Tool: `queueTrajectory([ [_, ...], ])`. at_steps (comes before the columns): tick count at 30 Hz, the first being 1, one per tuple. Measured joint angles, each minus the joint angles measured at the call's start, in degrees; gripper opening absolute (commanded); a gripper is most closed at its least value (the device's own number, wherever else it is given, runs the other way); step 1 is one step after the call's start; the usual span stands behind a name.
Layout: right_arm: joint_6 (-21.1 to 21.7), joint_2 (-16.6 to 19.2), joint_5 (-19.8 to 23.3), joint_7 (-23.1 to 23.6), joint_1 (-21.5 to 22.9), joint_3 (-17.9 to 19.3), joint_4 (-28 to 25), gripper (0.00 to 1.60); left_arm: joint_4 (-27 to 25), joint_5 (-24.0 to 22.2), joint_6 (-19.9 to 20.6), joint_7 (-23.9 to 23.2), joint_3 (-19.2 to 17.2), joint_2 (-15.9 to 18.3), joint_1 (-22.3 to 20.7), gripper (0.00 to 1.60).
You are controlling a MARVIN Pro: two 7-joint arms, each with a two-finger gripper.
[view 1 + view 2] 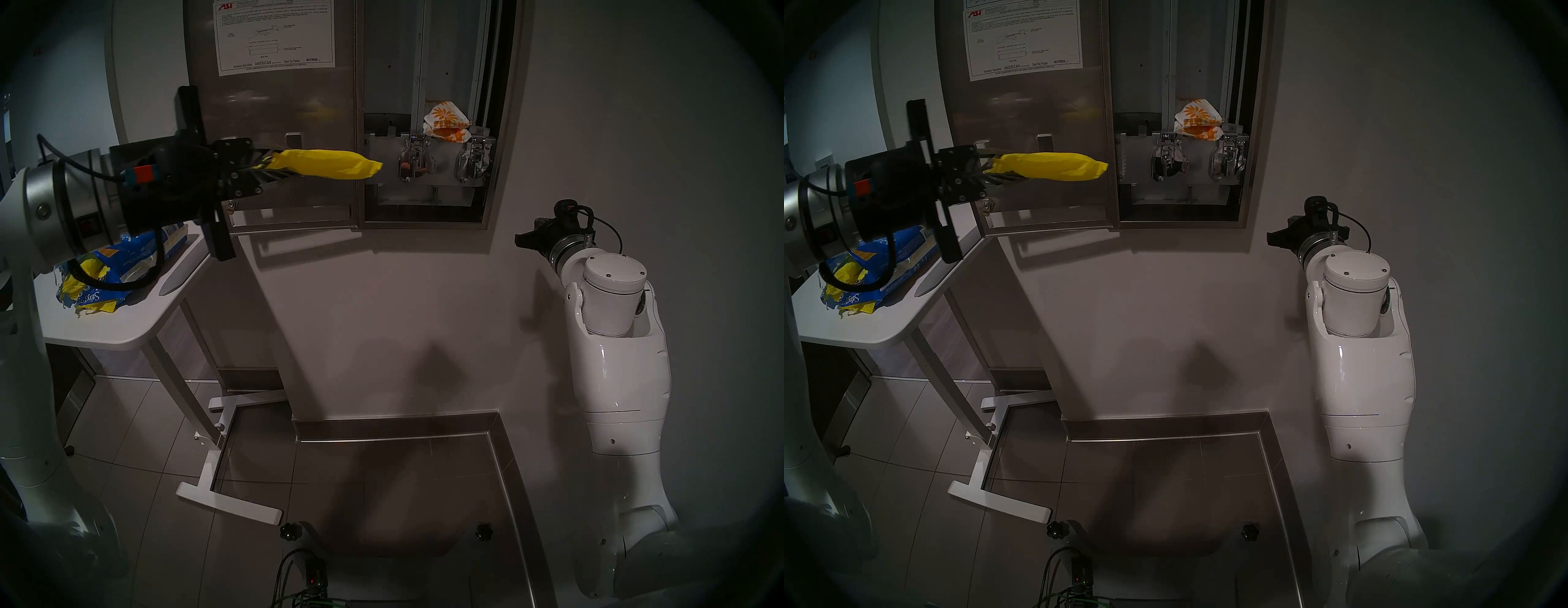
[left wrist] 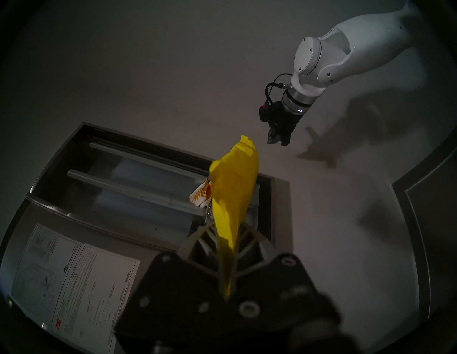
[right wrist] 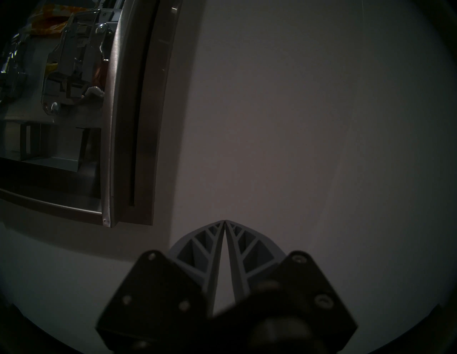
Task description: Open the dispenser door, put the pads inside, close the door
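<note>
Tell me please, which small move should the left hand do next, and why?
Probably carry the bright yellow soft packet further toward the open steel cabinet. The left hand grips it level, short of the opening; the steel door stands open, and flowered white packets lie inside.

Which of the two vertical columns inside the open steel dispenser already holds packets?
The right column: white packets with orange flowers sit at its bottom, above the right chrome lever mechanism. The left column shows none.
</note>
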Motion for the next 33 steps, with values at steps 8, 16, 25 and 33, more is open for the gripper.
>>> queueTrajectory([
  [8, 0.0, 0.01, 0.02, -0.06, 0.0, -0.03, 0.02, 0.51, 0.0, 5.15, 2.7, 3.79, 8.01, 0.67, -2.04, 0.0],
  [16, 0.0, 0.03, 0.04, -0.1, 0.0, -0.06, 0.03, 0.51, 0.01, 14.43, 7.12, 8.77, 16.35, 1.22, -3.87, 0.0],
  [25, 0.0, 0.05, 0.08, -0.14, 0.0, -0.08, 0.04, 0.51, 0.03, 25.1, 13.28, 14.03, 24.55, 1.32, -6.24, 0.0],
  [33, 0.0, 0.08, 0.12, -0.16, 0.0, -0.1, 0.03, 0.51, 0.04, 37.06, 21.56, 18.33, 33.26, 0.47, -9.28, 0.0],
])
